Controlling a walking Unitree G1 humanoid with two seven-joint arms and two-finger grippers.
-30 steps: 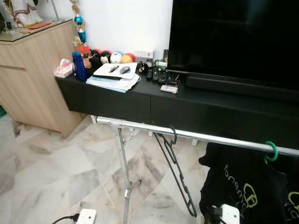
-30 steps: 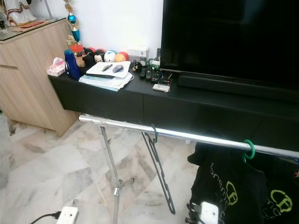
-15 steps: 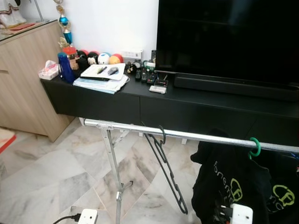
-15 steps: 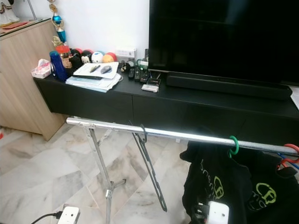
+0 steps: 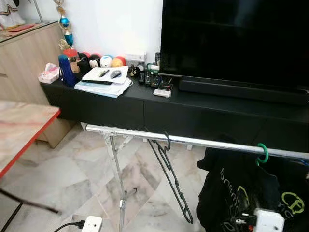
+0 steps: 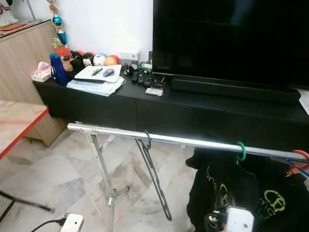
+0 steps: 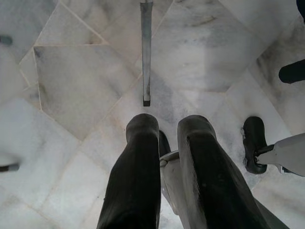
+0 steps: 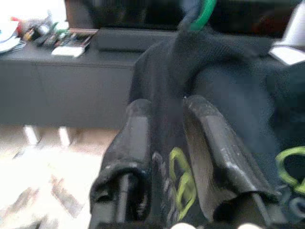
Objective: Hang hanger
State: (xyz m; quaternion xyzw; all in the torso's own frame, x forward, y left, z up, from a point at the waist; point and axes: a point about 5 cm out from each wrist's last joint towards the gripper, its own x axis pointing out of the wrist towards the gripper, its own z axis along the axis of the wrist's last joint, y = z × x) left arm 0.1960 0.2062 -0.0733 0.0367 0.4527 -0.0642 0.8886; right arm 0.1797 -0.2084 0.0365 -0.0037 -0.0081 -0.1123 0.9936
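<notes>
A black hanger (image 5: 174, 179) hangs by its hook on the silver rail (image 5: 207, 142) of a clothes rack, with its body slanting down toward the floor. Farther right on the rail, a green hanger (image 5: 262, 153) carries a black T-shirt (image 5: 236, 193) with green print. My right arm's white wrist block (image 5: 268, 220) sits low in front of that shirt. In the right wrist view, my right gripper (image 8: 169, 107) is open with nothing between its fingers, facing the shirt. My left gripper (image 7: 167, 129) points down at the marble floor, with a narrow gap and nothing held.
A large TV (image 5: 231, 43) stands on a long black console (image 5: 193, 104) behind the rail, with remotes, books and toys on it. A wooden cabinet (image 5: 24, 53) is at the far left, and a red-edged table (image 5: 24, 130) is near left. The rack's leg (image 5: 116, 169) is on the floor, and my left arm's white wrist block is low in view.
The view has shifted, bringing a red-edged table in at the left. The black hanger stays on the rail. The white wrist block has moved a little to the right.
</notes>
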